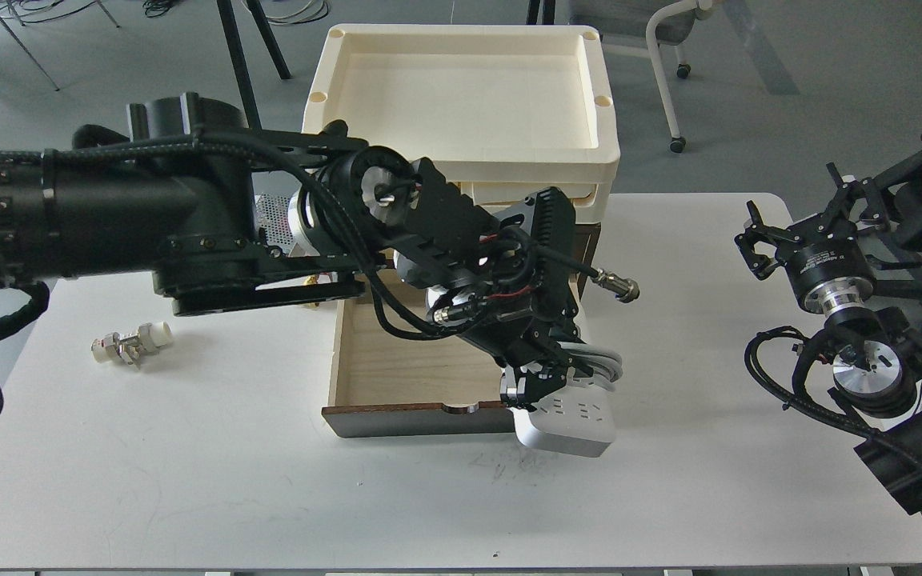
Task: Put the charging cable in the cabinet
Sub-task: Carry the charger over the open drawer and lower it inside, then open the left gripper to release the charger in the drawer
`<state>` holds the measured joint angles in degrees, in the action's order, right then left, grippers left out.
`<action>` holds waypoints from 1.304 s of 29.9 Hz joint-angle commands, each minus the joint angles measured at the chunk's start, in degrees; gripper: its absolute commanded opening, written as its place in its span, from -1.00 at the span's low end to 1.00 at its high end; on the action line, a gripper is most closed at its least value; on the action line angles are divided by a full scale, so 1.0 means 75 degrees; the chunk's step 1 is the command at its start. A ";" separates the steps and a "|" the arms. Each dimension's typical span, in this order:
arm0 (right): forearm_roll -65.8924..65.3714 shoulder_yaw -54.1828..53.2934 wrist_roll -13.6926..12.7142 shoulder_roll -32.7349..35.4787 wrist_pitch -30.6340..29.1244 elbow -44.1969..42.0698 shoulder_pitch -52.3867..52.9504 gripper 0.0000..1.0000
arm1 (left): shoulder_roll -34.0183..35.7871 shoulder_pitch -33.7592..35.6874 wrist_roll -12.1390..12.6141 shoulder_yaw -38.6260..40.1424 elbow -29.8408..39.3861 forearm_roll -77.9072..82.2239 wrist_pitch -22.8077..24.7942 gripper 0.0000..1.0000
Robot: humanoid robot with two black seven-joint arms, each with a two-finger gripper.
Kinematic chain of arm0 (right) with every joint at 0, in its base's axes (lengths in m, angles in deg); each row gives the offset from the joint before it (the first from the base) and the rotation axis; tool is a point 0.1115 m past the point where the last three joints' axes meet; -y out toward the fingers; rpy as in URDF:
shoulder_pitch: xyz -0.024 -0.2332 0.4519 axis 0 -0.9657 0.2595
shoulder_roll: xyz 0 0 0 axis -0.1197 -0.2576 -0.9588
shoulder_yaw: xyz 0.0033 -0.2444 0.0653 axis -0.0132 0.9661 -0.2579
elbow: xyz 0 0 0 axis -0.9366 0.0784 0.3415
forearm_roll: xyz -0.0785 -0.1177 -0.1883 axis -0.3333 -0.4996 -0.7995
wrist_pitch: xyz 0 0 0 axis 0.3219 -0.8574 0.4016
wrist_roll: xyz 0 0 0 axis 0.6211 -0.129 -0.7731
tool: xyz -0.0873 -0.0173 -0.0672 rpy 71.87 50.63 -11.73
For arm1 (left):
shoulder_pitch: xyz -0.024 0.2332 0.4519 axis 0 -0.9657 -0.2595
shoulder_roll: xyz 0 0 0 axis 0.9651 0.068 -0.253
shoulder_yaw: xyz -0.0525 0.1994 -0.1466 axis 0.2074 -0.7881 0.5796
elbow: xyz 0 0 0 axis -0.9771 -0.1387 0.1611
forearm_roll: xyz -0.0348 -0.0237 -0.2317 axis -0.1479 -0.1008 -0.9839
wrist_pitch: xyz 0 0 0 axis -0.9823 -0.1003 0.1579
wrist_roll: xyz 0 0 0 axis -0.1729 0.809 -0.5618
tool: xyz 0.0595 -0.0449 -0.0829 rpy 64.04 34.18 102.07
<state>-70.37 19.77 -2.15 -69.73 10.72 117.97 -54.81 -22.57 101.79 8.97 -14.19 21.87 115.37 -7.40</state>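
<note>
The charging cable [571, 417] is a white power strip with its white cord coiled around it. My left gripper [539, 382] is shut on it and holds it over the front right corner of the open drawer. The strip's near end sticks out past the drawer's dark front. The cabinet [397, 418] is a dark brown chest with a light wood drawer pulled out toward me; my left arm hides most of it. My right gripper [757, 240] hangs at the right edge of the table, apart from everything, with its fingers spread.
Cream plastic trays [461, 152] are stacked on the cabinet. A white plastic fitting [131, 341] lies on the table at the left. A perforated metal box [270, 208] shows partly behind my left arm. A white chair [669, 48] stands beyond the table.
</note>
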 commanded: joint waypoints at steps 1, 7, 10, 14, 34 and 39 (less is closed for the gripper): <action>0.0000 0.0001 -0.0003 0.0001 0.0002 0.0002 -0.0013 0.99 | 0.0064 -0.0297 -0.0001 -0.0019 -0.0026 0.0642 0.0003 -1.00; 0.0000 0.0001 -0.0003 0.0001 -0.0010 0.0002 -0.0013 0.99 | 0.0192 -0.0566 -0.0001 -0.0007 -0.0552 0.0972 -0.0043 -0.99; 0.0000 0.0012 -0.0003 0.0001 -0.0010 -0.0010 -0.0013 0.99 | 0.0532 -0.0964 -0.0001 0.0086 -0.0612 0.0948 -0.0254 -1.00; 0.0000 0.0012 -0.0003 0.0001 -0.0022 0.0002 -0.0013 0.99 | 0.0743 -0.1328 -0.0001 0.0063 -0.0635 0.0948 -0.0372 -0.99; 0.0000 0.0024 -0.0003 0.0012 -0.0022 -0.0010 -0.0013 0.99 | 0.0802 -0.2160 -0.0001 0.0286 -0.2627 0.0867 -0.0864 -0.93; 0.0000 0.0024 -0.0003 0.0012 -0.0022 -0.0010 -0.0013 0.99 | 0.0732 -0.2289 -0.0001 0.0227 -0.2932 0.0902 -0.0993 -0.69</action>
<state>-70.37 19.96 -2.17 -69.63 10.54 117.89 -54.91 -16.76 85.01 8.97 -12.31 0.98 122.14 -14.59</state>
